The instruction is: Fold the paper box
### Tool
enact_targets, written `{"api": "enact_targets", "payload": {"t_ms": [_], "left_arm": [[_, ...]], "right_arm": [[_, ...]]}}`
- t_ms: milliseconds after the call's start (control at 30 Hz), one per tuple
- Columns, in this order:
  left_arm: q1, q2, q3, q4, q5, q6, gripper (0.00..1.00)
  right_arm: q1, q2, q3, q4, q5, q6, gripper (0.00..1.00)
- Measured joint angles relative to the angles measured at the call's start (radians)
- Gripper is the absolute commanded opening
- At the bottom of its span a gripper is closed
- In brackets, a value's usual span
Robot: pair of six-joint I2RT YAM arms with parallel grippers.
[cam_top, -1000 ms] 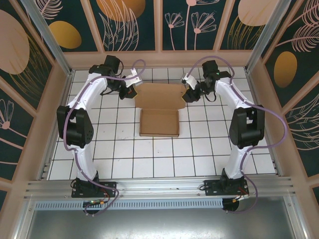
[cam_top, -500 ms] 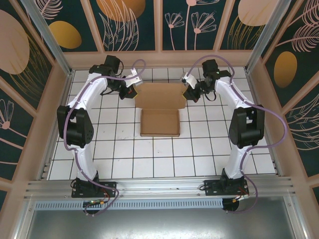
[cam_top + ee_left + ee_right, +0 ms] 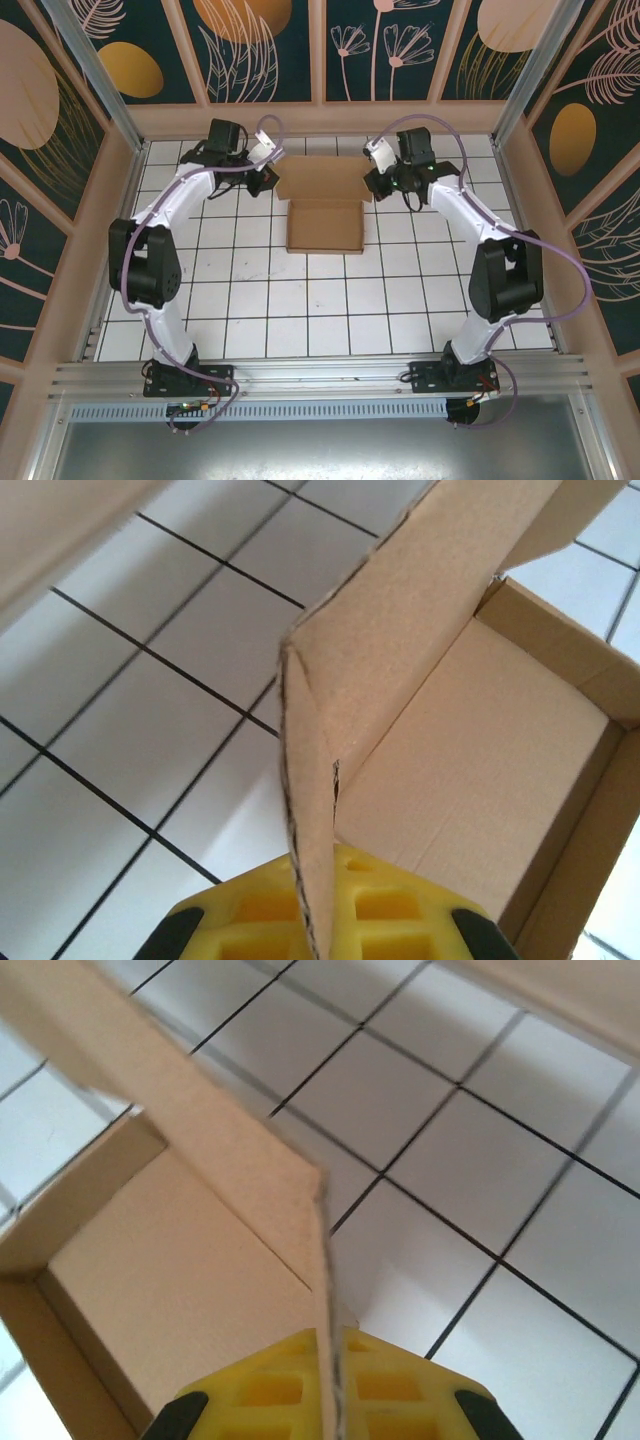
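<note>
- The box [image 3: 323, 228] sits near the table's [image 3: 300, 320] far edge, midway between its side edges. Its tray is formed and its lid [image 3: 325, 178] lies open toward the far edge.
- The left gripper [image 3: 268, 180] is clenched on the lid's left flap [image 3: 400, 640]. In the wrist view the cardboard edge runs between the yellow fingers [image 3: 390, 910].
- The right gripper [image 3: 376, 182] pinches the right flap [image 3: 230, 1150] the same way, and the flap is bent up from the lid.
- The step in hand looks like closing the lid.
- Next, both arms need to swing the lid toward the near edge together. The flaps must stay bent inward so they slip inside the tray's side walls. An uneven pull could skew or drag the box.
- The table is white tile with dark grout, probably slippery.
- The walls [image 3: 260, 50] are dark panels with leaf patterns in wooden frames, and a metal rail [image 3: 320, 385] runs along the near edge.
</note>
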Motion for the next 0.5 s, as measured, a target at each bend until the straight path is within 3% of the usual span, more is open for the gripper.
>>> {"api": "enact_targets", "payload": {"t_ms": [200,500], "left_arm": [[-0.07,-0.073,-0.112,0.226,-0.145,-0.18,0.0],[-0.116,-0.071,-0.155,0.384,-0.286,-0.481,0.0]], "right_arm": [[0.053,-0.007,-0.019,0.096,0.232,0.306,0.0],[0.179,-0.013,-0.115,0.222,0.527,0.616,0.0]]}}
